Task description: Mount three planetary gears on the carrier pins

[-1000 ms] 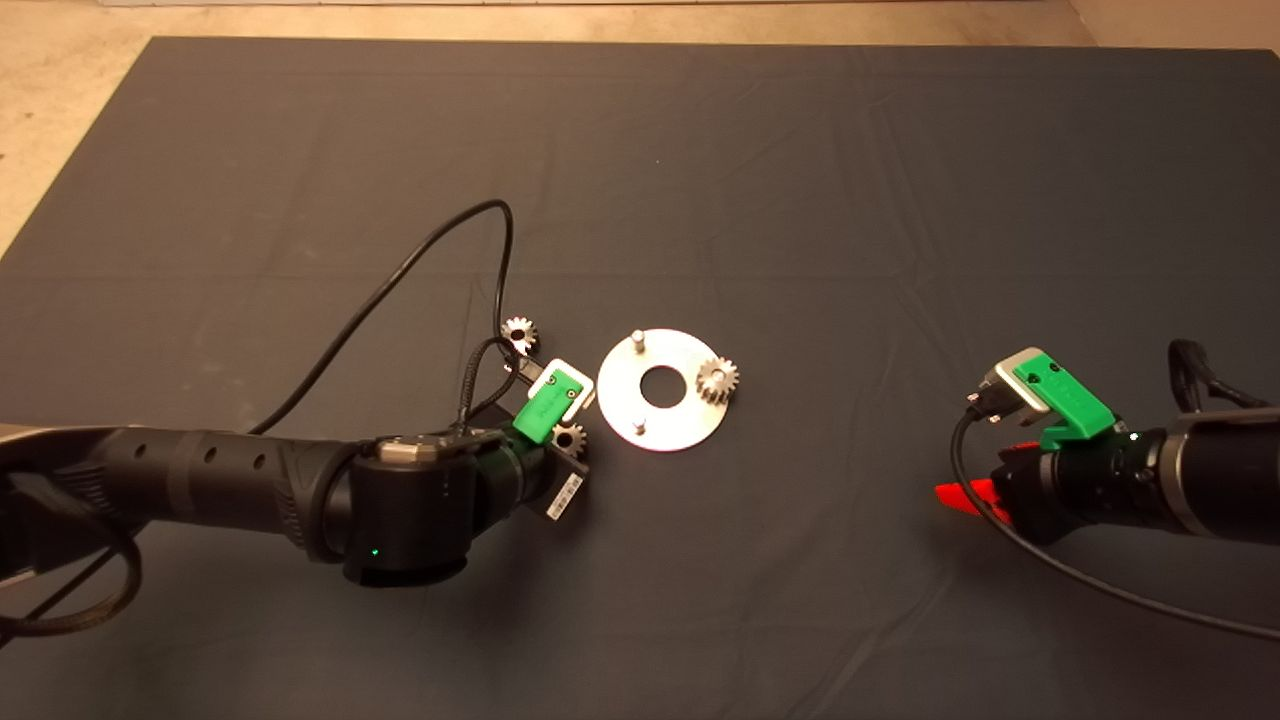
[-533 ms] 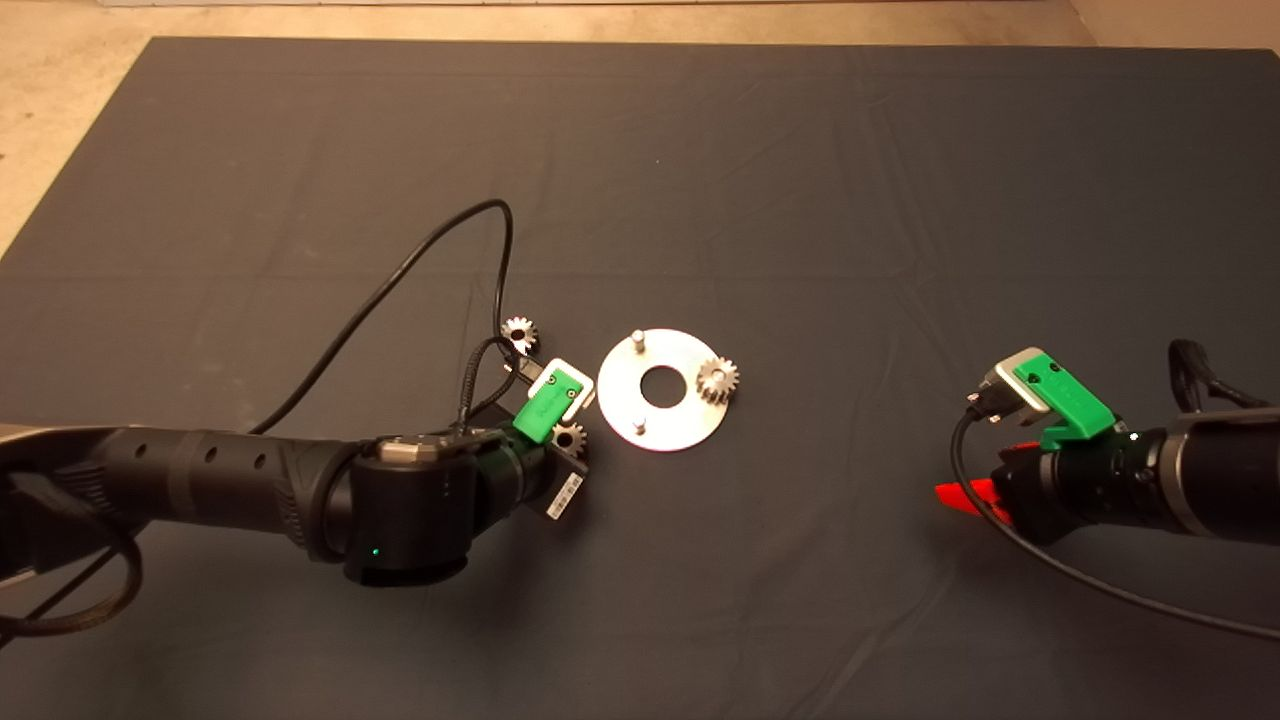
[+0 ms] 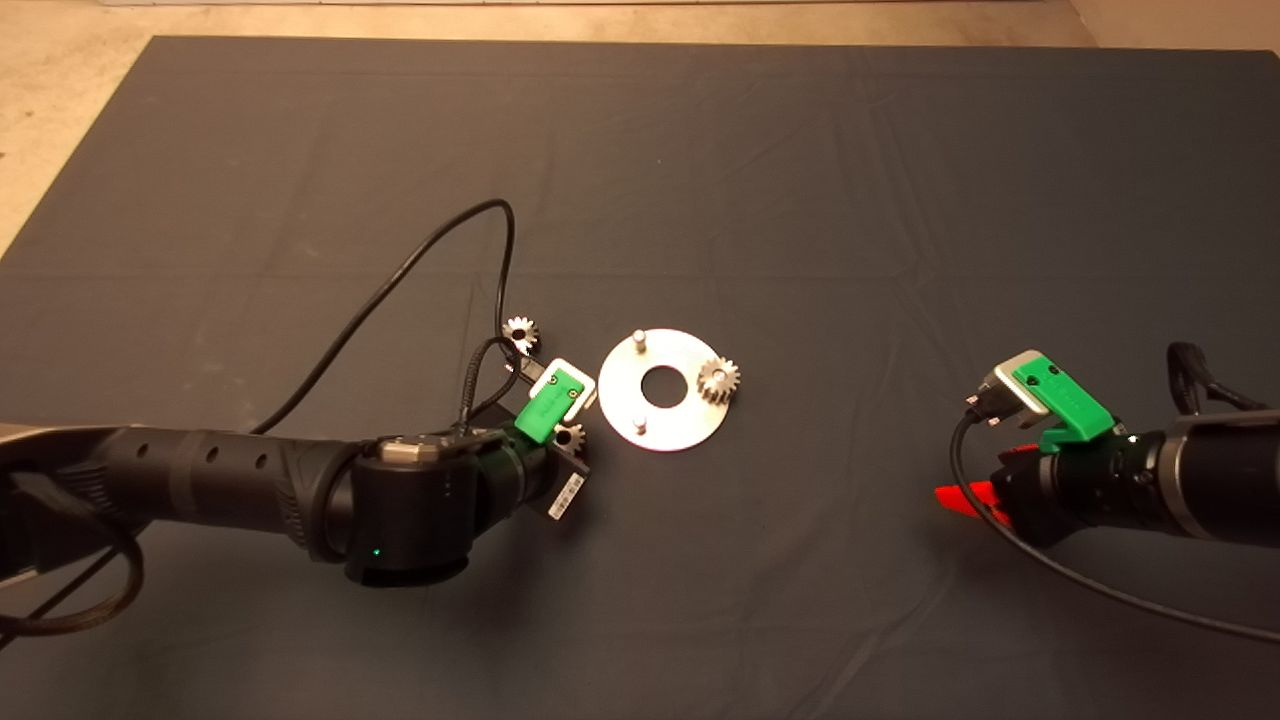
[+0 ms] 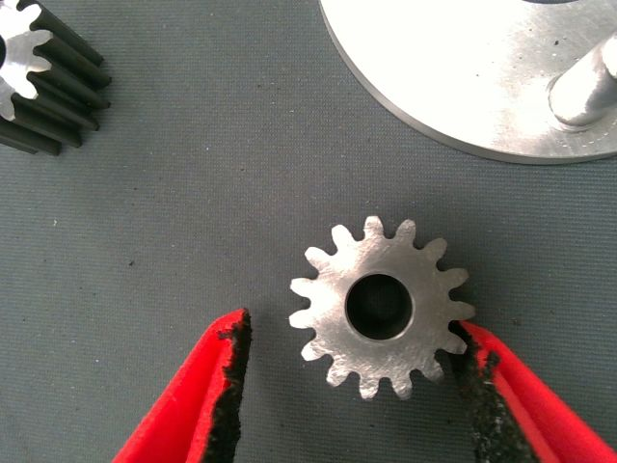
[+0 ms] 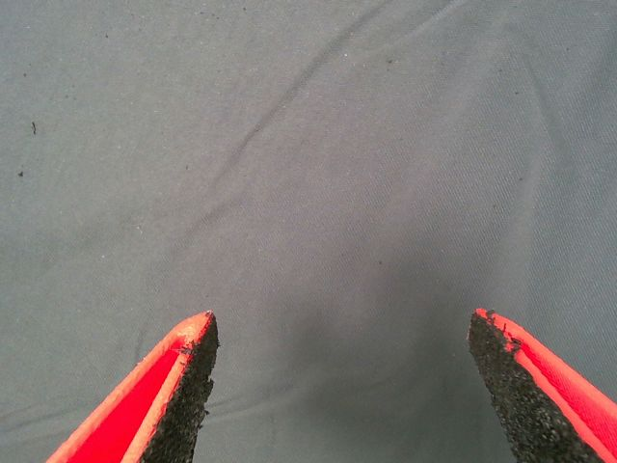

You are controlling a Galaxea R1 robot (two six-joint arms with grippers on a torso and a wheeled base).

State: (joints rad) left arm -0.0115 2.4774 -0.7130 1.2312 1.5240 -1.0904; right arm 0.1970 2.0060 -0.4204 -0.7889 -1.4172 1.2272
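Over the last second neither arm has shifted, but the left gripper point(image 4: 352, 371) has narrowed: it hangs part open around a loose gear point(image 4: 382, 305), one pad seemingly touching its teeth, so the pickup is pending. Beyond the jaws lie the disc point(image 4: 463, 72), a bare pin point(image 4: 583, 87) and another gear point(image 4: 43, 82); one gear point(image 3: 718, 381) is already seated. The right gripper point(image 5: 342, 386), spread, waits over bare mat point(image 3: 800, 180), with pale floor point(image 3: 60, 90) past its edge.

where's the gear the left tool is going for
In the left wrist view it lies flat on the mat between the open left tool, just off the disc.
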